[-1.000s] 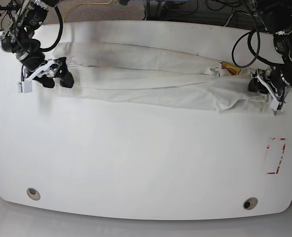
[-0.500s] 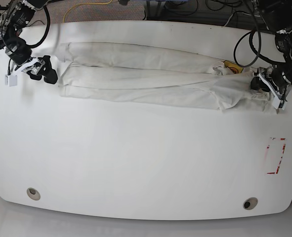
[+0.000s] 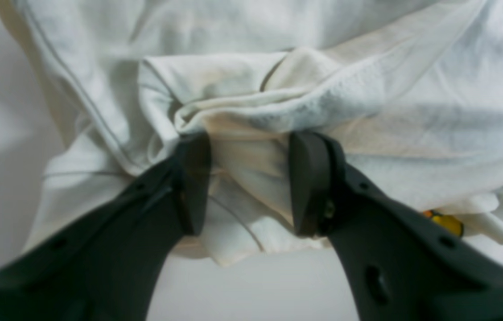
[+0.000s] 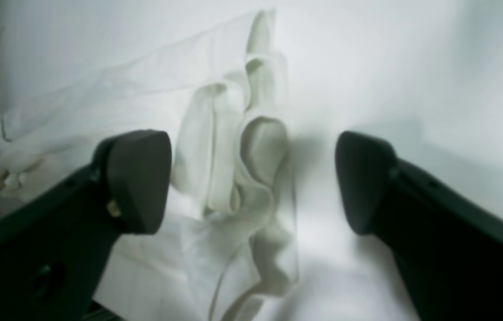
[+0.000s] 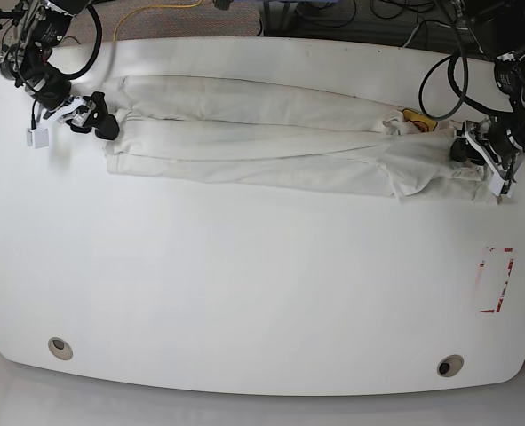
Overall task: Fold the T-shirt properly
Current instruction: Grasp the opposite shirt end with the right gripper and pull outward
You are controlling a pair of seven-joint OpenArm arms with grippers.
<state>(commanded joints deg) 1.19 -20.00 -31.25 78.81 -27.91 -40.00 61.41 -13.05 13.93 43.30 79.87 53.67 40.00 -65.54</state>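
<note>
White table [image 5: 244, 293] with rounded corners, on which the T-shirt [image 5: 271, 146] is laid as a long narrow band across the far half; a red-outlined rectangular marking [image 5: 496, 280] is seen near one side edge, and two round inserts [image 5: 59, 347] [image 5: 449, 365] at the near corners

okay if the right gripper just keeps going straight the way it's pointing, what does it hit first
Most likely the bunched end of the T-shirt. In the right wrist view the right gripper is open, and those folds lie directly ahead between its fingers. Depth is hard to judge, so it may touch the table beneath almost together.
</note>
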